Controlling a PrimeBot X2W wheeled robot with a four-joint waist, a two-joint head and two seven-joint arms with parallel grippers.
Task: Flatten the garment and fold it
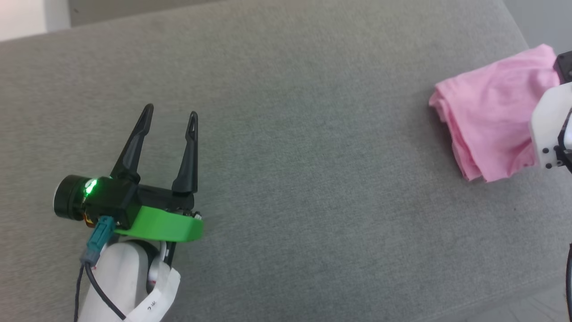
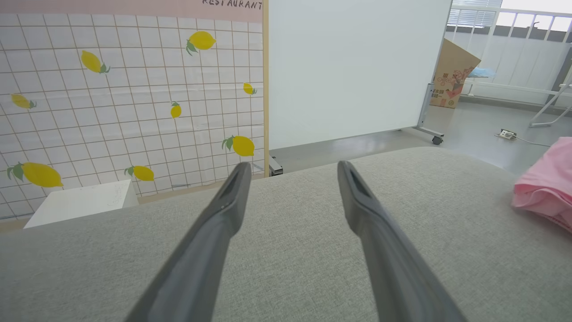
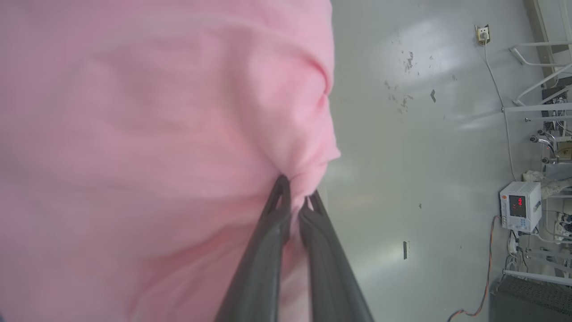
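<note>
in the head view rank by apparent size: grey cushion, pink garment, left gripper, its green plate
1. grey cushion
2. pink garment and left gripper: about alike, and the gripper sits nearer the camera, so no ranking
3. green plate

The left gripper (image 1: 171, 111) is low on the left above the grey cushion (image 1: 313, 156), its fingers spread wide with nothing between them. Well apart, at the far right, the pink garment (image 1: 491, 112) is bunched in folds, and the right arm's white casing (image 1: 552, 129) overlaps it.

garment (image 1: 489, 112) | light pink | folded bundle, rumpled | head view's far right
</note>
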